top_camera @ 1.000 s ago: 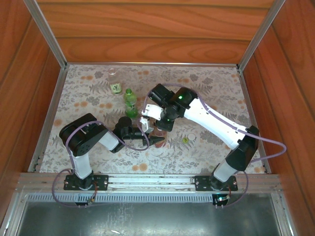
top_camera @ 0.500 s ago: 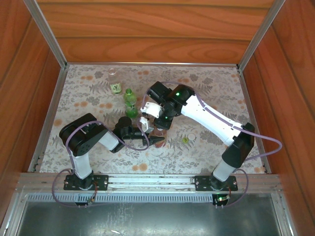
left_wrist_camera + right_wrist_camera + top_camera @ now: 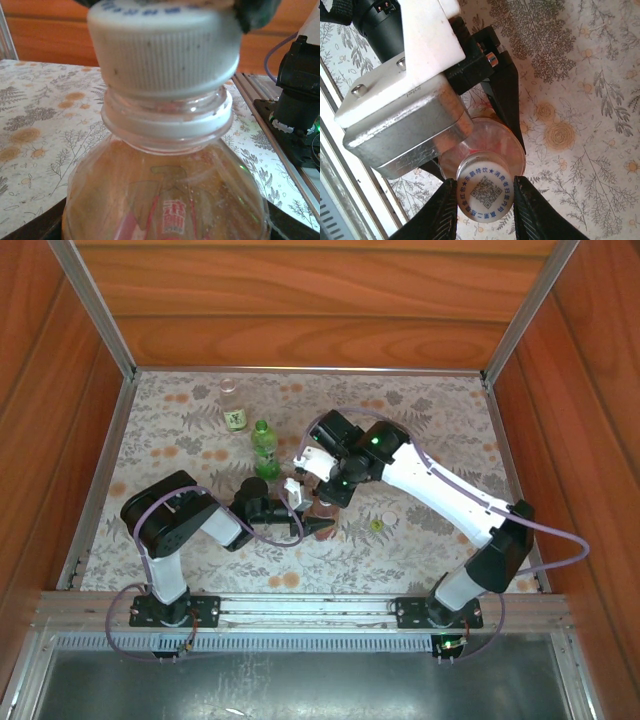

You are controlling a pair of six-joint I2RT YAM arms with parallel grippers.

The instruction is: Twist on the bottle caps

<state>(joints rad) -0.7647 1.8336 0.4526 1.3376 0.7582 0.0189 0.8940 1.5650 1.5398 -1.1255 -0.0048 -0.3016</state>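
The cap (image 3: 162,47) is matt white plastic, its side finely ribbed and speckled with dirt, its top smooth and printed. The bottle (image 3: 165,200) is clear, glossy plastic with bright glints on the neck ring. The table cover (image 3: 440,420) is a matt floral print; cloth or paper, I cannot tell. The walls (image 3: 300,300) are reddish wood with a satin sheen. The frame rails (image 3: 98,315) are pale brushed metal. The camera housing (image 3: 405,130) is dull grey metal under a white plastic plate (image 3: 420,30).

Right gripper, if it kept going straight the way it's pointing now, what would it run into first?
The right gripper points down and is shut on the white cap, so it would most likely first press that cap harder onto the neck of the amber bottle, which the left gripper holds.
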